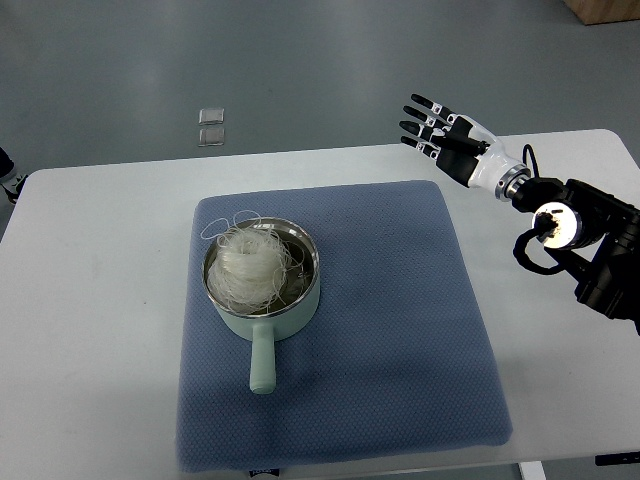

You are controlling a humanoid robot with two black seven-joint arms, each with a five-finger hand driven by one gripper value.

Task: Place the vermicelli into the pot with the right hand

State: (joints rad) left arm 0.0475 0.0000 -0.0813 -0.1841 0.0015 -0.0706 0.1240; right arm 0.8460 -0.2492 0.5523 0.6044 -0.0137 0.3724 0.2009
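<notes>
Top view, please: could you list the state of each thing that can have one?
Pale green metal pot: upright on the blue mat, handle toward the camera.
White vermicelli nest: inside the pot, loose strands over the far-left rim.
Blue quilted mat: flat on the white table.
Right hand: open, empty, raised beyond the mat's far-right corner.

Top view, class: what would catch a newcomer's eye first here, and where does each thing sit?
First, the tangled white nest of vermicelli filling the pale green metal pot, left of centre on the blue quilted mat, handle toward the camera. Next, the robot's black-and-white right hand with fingers spread, holding nothing, over the far right edge of the white table.
</notes>
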